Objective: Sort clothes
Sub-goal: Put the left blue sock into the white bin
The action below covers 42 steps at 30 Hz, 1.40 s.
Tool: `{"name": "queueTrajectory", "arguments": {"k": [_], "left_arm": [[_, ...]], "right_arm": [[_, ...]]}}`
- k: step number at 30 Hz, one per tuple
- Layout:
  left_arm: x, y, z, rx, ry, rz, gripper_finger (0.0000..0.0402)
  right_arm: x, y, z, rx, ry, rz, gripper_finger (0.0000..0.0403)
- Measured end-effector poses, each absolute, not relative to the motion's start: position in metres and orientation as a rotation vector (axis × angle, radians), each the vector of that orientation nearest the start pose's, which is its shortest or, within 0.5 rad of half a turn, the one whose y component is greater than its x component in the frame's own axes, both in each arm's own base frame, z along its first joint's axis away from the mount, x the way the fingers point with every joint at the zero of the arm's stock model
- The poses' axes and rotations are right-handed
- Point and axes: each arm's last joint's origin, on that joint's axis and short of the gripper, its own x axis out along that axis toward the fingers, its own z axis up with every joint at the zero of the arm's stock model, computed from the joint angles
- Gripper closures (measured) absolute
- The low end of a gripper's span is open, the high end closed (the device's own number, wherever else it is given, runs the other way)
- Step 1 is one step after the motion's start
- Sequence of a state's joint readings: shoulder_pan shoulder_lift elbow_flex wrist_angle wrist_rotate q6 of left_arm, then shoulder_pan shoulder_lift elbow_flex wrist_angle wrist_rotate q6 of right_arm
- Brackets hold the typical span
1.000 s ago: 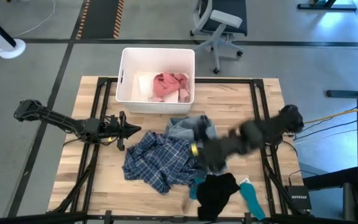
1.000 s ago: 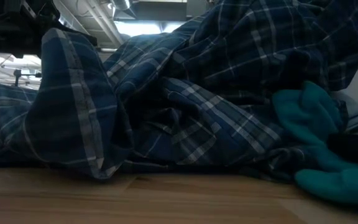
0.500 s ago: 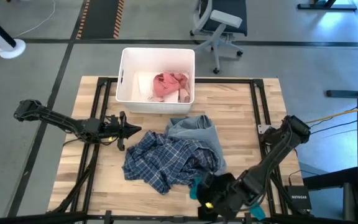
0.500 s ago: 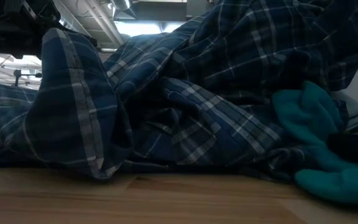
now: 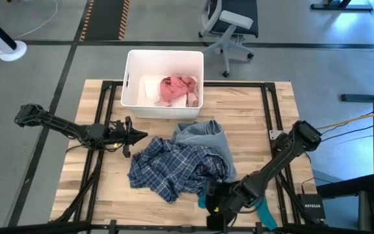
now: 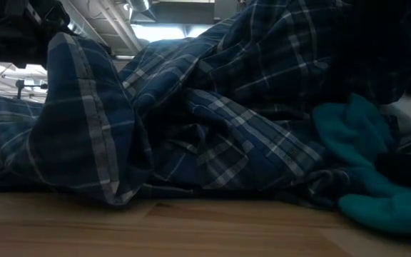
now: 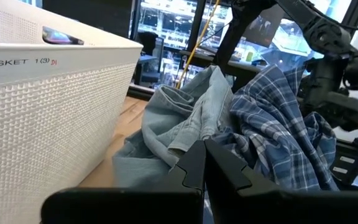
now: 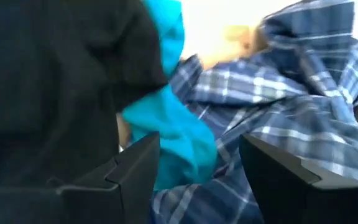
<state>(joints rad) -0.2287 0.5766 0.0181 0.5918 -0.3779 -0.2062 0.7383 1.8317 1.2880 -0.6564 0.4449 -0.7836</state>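
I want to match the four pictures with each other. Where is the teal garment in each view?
High view: teal garment at the table's near edge, right of the plaid shirt, partly under the right arm.
Low view: at the right edge, against the shirt.
Left wrist view: not in it.
Right wrist view: just ahead of the open right claw, lying on the shirt.
Shared landmark: the plaid shirt.

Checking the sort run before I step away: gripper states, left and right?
Left gripper: shut, empty, parked beside the white bin.
Right gripper: open, nothing held, low over the teal item and plaid shirt.
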Motion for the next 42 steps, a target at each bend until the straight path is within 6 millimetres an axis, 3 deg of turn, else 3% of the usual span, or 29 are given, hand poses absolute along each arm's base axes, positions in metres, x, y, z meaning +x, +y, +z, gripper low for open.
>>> {"name": "queueTrajectory", "arguments": {"k": [5, 14, 18, 22, 23, 25, 29, 33, 42], "left_arm": [[0.132, -0.020, 0.171, -0.214, -0.042, 0.146, 0.0402], [0.132, -0.020, 0.171, -0.216, -0.041, 0.146, 0.0402], [0.132, -0.020, 0.171, -0.217, -0.042, 0.146, 0.0402], [0.132, -0.020, 0.171, -0.212, -0.042, 0.146, 0.0402], [0.132, -0.020, 0.171, -0.216, -0.044, 0.146, 0.0402], [0.132, -0.020, 0.171, -0.218, -0.040, 0.147, 0.0402], [0.132, -0.020, 0.168, -0.232, -0.016, 0.148, 0.0402], [0.132, -0.020, 0.169, -0.224, -0.022, 0.148, 0.0402], [0.132, -0.020, 0.172, -0.181, -0.048, 0.146, 0.0402]], "right_arm": [[0.287, 0.223, 0.177, -1.555, 0.962, 0.603, 0.0165], [0.296, 0.217, 0.159, -1.617, 1.012, 0.670, 0.0171], [0.299, 0.218, 0.151, -1.633, 1.022, 0.660, 0.0227], [0.300, 0.220, 0.152, -1.582, 1.020, 0.633, 0.0335], [0.300, 0.221, 0.155, -1.562, 1.021, 0.630, 0.0364], [0.302, 0.223, 0.168, -1.514, 1.023, 0.620, 0.0386], [0.309, 0.227, 0.212, -1.433, 0.939, 0.550, 0.0371], [0.310, 0.226, 0.253, -1.364, 0.848, 0.541, 0.0389], [0.318, 0.212, 0.309, -1.054, 0.830, 0.475, 0.0375]]}}
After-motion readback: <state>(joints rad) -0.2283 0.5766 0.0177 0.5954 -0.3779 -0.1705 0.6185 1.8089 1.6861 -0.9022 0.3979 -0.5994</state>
